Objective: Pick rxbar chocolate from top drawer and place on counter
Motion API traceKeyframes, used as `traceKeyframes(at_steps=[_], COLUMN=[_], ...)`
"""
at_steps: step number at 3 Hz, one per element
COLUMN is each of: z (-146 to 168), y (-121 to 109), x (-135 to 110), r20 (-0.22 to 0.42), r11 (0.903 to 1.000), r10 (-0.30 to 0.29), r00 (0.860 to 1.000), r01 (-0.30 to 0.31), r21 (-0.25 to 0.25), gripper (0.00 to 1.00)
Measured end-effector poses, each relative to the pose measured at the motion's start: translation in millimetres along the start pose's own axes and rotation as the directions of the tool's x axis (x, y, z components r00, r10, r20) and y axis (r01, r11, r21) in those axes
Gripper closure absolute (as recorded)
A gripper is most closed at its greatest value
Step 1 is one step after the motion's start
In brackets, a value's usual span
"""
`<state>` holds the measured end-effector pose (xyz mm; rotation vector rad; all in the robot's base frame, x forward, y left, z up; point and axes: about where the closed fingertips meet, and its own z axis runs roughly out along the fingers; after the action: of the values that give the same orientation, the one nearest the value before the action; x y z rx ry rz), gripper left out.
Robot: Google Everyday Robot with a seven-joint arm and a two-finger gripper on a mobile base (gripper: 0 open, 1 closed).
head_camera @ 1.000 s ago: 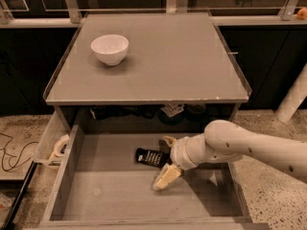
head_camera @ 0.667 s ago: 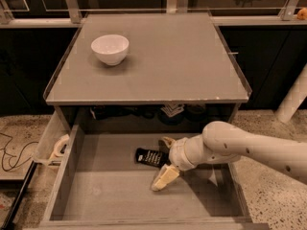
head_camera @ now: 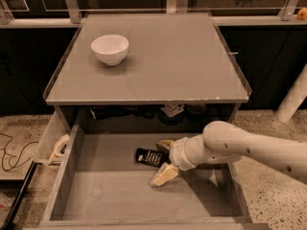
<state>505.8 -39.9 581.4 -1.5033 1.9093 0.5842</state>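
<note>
The top drawer (head_camera: 112,198) stands pulled out below the front edge of the counter (head_camera: 172,61), and its flat grey bottom is mostly bare. The rxbar chocolate (head_camera: 149,157) lies flat on the drawer bottom, a little right of the middle and closer to the back wall than to the front edge, with its white print facing up.

The white arm (head_camera: 249,150) reaches in over the drawer's right wall. The gripper (head_camera: 159,163) is down inside the drawer at the right end of the bar. Its two pale fingers (head_camera: 164,174) are spread apart, one behind the bar and one in front of it. From here I can't quite tell whether either finger touches the wrapper, but they are not closed on it.

On the counter, a white bowl (head_camera: 110,48) sits upright near the back left corner. A narrow pale side tray (head_camera: 48,145) juts out by the drawer's left wall, holding a tape roll (head_camera: 61,144). Dark items with white patterns (head_camera: 171,112) sit in shadow under the counter, behind the drawer's back edge.
</note>
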Motion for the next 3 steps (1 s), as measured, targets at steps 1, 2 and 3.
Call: traceKeyframes(at_steps=[1,2,3], z=[0.0,0.0,-8.3], y=[0.0,0.0,2.3], x=[0.0,0.0,-2.8], r20=[0.0,0.0,-0.006], r11=[1.0,1.0,1.0], r10=[0.0,0.0,0.006], r00=[1.0,1.0,1.0], r01=[0.0,0.0,-0.006], r21=[0.0,0.0,0.002], gripper=[0.65,0.89,1.0])
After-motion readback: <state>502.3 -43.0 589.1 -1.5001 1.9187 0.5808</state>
